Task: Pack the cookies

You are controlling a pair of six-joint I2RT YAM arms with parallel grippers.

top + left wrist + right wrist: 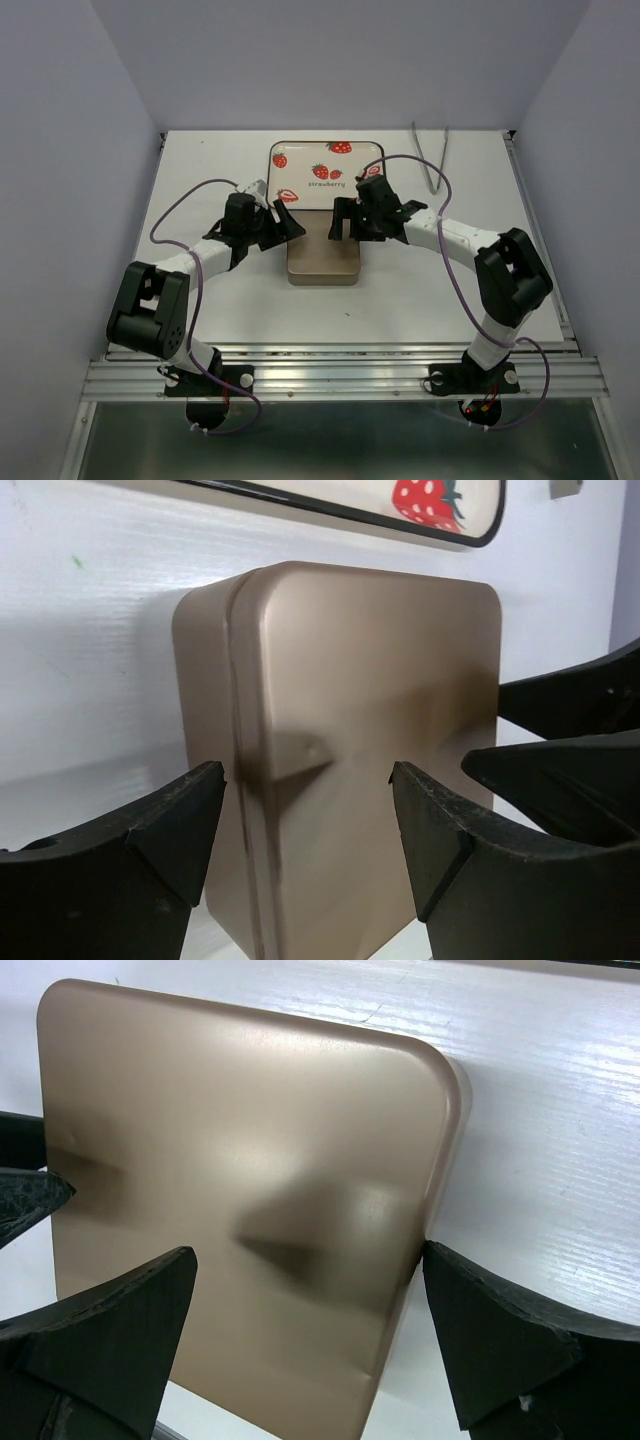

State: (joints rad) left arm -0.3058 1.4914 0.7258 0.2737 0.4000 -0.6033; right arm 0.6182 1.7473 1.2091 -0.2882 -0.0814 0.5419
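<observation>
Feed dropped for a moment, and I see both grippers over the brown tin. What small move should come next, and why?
Probably lift both grippers straight up, clear of the tin. Its lid sits closed, no cookies show on the strawberry tray or the table, and the left gripper and right gripper hang open above it, holding nothing. Whether cookies are inside cannot be seen.
</observation>
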